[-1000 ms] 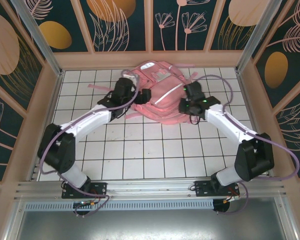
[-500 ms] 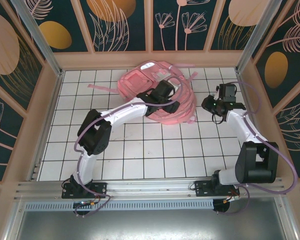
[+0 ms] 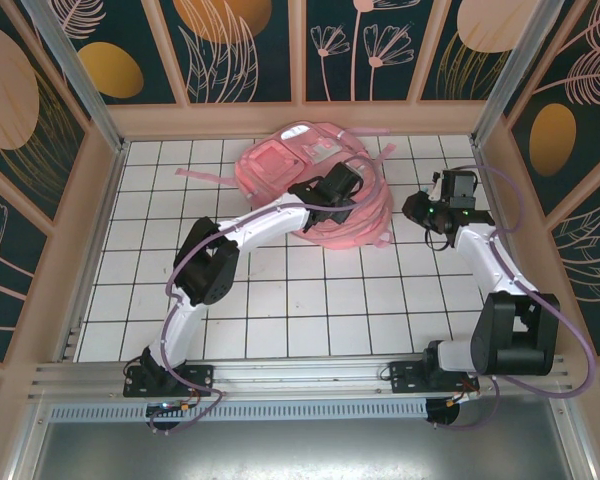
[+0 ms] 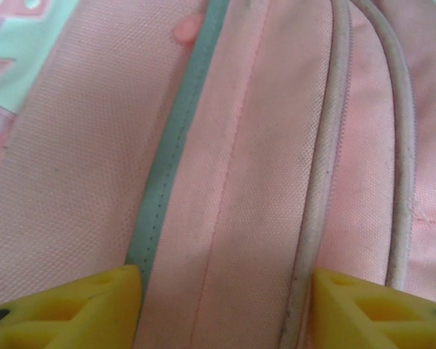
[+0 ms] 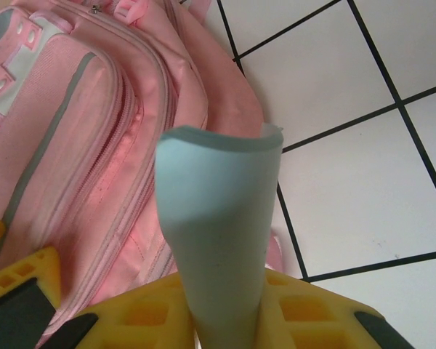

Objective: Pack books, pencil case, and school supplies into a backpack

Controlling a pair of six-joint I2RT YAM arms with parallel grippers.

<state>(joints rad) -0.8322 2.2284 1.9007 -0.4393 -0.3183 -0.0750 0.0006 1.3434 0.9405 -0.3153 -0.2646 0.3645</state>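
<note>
The pink backpack (image 3: pixel 280 165) lies flat at the back middle of the tiled table. My left gripper (image 3: pixel 342 186) rests on its right half. In the left wrist view its yellow fingers (image 4: pixel 65 309) stand apart, open, astride a band of pink backpack (image 4: pixel 254 145) fabric with white piping beside the right finger. My right gripper (image 3: pixel 432 210) hovers just right of the backpack. It is shut on the small light-blue pad (image 5: pixel 218 203), which curls upward between the right gripper (image 5: pixel 225 323) jaws. The backpack's (image 5: pixel 80 145) zipped pockets lie to the pad's left.
A loose pink strap (image 3: pixel 195 175) trails onto the tiles left of the backpack. Wooden walls (image 3: pixel 300 118) and metal posts (image 3: pixel 75 75) close in the table. White tiles (image 3: pixel 310 300) stretch between the backpack and the arm bases.
My left arm swung from the backpack's left side across to its right half, and its jaws narrowed. My right gripper drew back to the right, off the backpack. The backpack shifted.
</note>
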